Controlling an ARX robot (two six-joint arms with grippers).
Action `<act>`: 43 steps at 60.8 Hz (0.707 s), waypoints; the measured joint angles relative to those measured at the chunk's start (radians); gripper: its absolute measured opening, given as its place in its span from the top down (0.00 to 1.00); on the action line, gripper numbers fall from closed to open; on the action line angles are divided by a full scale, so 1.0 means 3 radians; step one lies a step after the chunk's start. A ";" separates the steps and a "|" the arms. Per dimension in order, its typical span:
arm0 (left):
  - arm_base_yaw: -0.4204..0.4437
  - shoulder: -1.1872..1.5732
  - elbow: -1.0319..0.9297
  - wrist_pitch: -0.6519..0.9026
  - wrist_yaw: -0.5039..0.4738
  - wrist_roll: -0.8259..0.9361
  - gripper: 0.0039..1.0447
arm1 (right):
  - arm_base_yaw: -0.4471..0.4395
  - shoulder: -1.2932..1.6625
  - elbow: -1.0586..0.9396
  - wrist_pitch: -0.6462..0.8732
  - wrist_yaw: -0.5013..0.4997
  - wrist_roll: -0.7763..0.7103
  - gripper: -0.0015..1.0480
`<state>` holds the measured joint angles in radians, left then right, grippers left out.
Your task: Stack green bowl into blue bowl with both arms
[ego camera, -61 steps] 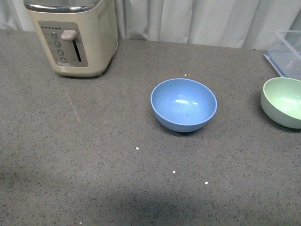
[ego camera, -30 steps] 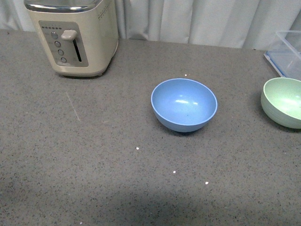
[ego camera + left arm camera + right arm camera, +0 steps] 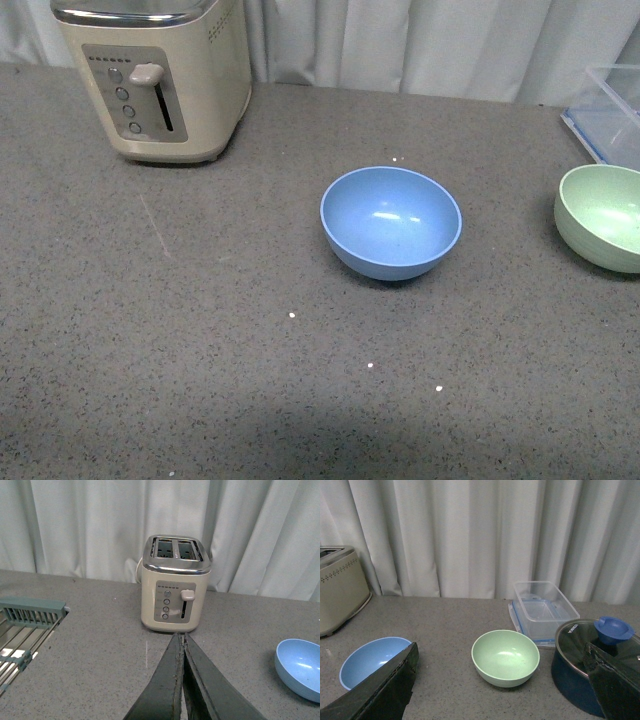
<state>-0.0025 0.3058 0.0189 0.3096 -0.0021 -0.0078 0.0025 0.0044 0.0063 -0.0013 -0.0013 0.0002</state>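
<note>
The light sky-blue round matte plastic bowl [image 3: 391,221] stands upright, mouth upward, on the grey speckled worktop [image 3: 200,330]. All positions below are given from this blue bowl.

- The pale mint-green round matte plastic bowl [image 3: 603,215] stands upright on the worktop to the right of the blue bowl, well apart from it. The two rims do not touch.
- The cream two-slot toaster with a chrome top [image 3: 155,75] stands behind and to the left of the blue bowl, well apart. Its lever and button panel face forward.
- The clear rectangular plastic container [image 3: 543,610] rests on a blue-edged lid, farther right than the green bowl and farther back.
- The dark blue pot with a glass lid and blue knob [image 3: 592,660] stands to the right, beyond the green bowl.
- The white pleated curtain [image 3: 420,40] hangs behind the blue bowl along the worktop's rear edge.

Left gripper [image 3: 182,641]: the two dark fingers are pressed together along their length, with nothing between them. It is raised above the worktop and points toward the toaster.

Right gripper [image 3: 501,655]: the fingers are spread wide and grasp nothing. In its wrist view the green bowl appears between them.
</note>
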 joint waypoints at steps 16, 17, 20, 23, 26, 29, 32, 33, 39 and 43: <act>-0.0001 -0.0278 0.0000 -0.0277 0.0000 0.0001 0.96 | 0.0000 0.0000 0.0000 0.0000 0.0000 0.0000 0.09; 0.0000 -0.0296 0.0000 -0.0295 0.0000 0.0001 0.96 | 0.0000 0.0000 0.0000 0.0000 0.0000 0.0000 0.09; 0.0000 -0.0340 0.0000 -0.0340 0.0000 0.0001 0.96 | 0.0000 0.0000 0.0000 0.0000 0.0000 0.0000 0.09; 0.0000 -0.0380 0.0000 -0.0380 0.0000 0.0001 0.96 | 0.0000 0.0000 0.0000 0.0000 0.0000 0.0000 0.09; 0.0000 -0.0418 0.0000 -0.0417 0.0000 0.0001 0.96 | 0.0000 0.0000 0.0000 0.0000 0.0000 0.0000 0.09; -0.0001 -0.0519 0.0001 -0.0523 -0.0001 0.0000 0.96 | 0.0000 0.0000 -0.0001 0.0000 0.0000 0.0000 0.09; 0.0000 -0.0790 0.0001 -0.0904 0.0008 0.0001 0.96 | 0.0000 0.0000 0.0000 0.0000 0.0000 0.0000 0.09; 0.0000 -0.0867 0.0001 -0.0970 0.0008 0.0001 0.96 | 0.0000 0.0000 -0.0001 0.0000 0.0001 0.0000 0.09; 0.0000 -0.0998 0.0001 -0.1019 0.0008 0.0001 0.96 | 0.0000 0.0000 0.0000 0.0000 0.0000 0.0000 0.09; 0.0000 -0.0999 0.0001 -0.1025 0.0008 0.0001 0.96 | 0.0000 0.0000 -0.0001 0.0000 0.0000 0.0000 0.09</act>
<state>-0.0025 0.0059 0.0193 0.0021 0.0002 -0.0074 0.0025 0.0044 0.0059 -0.0013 -0.0013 0.0002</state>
